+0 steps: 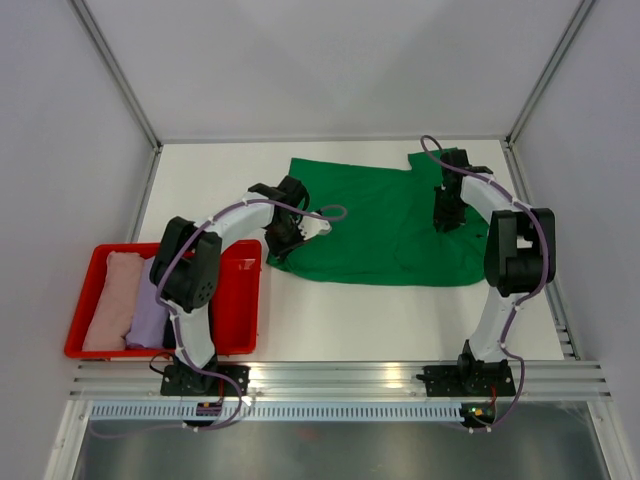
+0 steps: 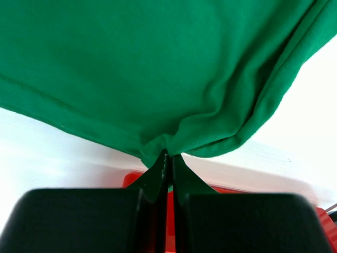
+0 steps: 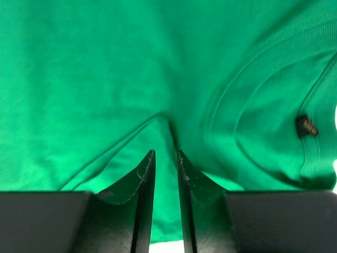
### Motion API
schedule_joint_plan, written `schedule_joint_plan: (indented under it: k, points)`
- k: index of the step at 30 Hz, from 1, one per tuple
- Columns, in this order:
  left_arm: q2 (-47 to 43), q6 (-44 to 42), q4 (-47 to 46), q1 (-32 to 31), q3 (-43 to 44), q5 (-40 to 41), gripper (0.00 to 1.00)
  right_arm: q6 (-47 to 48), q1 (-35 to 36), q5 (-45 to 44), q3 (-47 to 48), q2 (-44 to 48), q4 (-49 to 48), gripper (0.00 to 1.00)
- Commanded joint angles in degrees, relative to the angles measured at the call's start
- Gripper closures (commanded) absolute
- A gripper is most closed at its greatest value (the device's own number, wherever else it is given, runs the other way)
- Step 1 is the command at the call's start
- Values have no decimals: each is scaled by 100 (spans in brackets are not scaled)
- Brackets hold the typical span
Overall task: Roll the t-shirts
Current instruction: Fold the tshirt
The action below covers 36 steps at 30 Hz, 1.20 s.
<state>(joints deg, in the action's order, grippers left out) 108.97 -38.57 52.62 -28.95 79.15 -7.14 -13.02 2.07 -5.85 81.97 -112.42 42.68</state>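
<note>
A bright green t-shirt (image 1: 390,230) lies spread over the middle of the white table. My left gripper (image 1: 284,238) is shut on a bunched bit of its left edge (image 2: 163,142), lifted a little off the table; the fingertips (image 2: 168,154) are pressed together on the cloth. My right gripper (image 1: 447,222) hovers over the shirt's right part near the collar (image 3: 263,132). Its jaws stand a narrow gap apart (image 3: 166,153), with a raised crease of green cloth (image 3: 158,118) just ahead of the tips and nothing clamped. Pale pink (image 1: 110,300) and lavender (image 1: 148,305) shirts lie in the tray.
A shallow red tray (image 1: 240,255) stands at the left near edge, close by the left arm; its rim shows under the left fingers (image 2: 131,179). Grey walls and metal posts close in the table on three sides. A small tag (image 3: 306,126) sits inside the collar.
</note>
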Motion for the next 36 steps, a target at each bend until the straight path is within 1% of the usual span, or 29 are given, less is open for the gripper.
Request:
schedule_joint_plan:
  k: [1,4,7,9,11,12,13,14,15,17,22,27,30,32,36]
  points:
    - [81,-186,64,12,223,46,98,-131,127,5,-76,493,83,70]
    - [98,-248,64,21,223,46,98,-43,154,-110,-32,493,162,69]
    - [133,-248,55,21,258,46,98,27,154,-39,-155,388,-21,69]
    - [142,-230,55,30,302,54,98,97,136,-171,-147,248,-110,69]
    - [125,-248,55,30,311,63,98,141,128,-285,115,-42,-49,69]
    - [125,-248,55,30,302,63,98,185,119,-529,221,-121,-5,69]
    - [116,-248,55,30,294,63,98,220,119,-636,327,-200,47,67]
    - [116,-248,64,30,285,63,98,255,127,-741,493,-219,48,61]
    - [116,-257,55,30,285,81,98,273,127,-838,573,-219,48,61]
    - [116,-248,55,39,276,72,98,378,119,-813,731,-245,92,56]
    - [133,-213,55,65,232,90,98,510,119,-725,741,-324,118,54]
    - [195,-213,55,82,258,90,98,581,119,-699,688,-526,13,49]
    - [213,-239,55,91,293,81,98,634,101,-488,846,-745,13,50]
    - [213,-248,55,83,302,98,98,634,92,-295,986,-772,4,52]
    - [213,-248,55,91,293,107,98,634,92,-197,1014,-755,4,56]
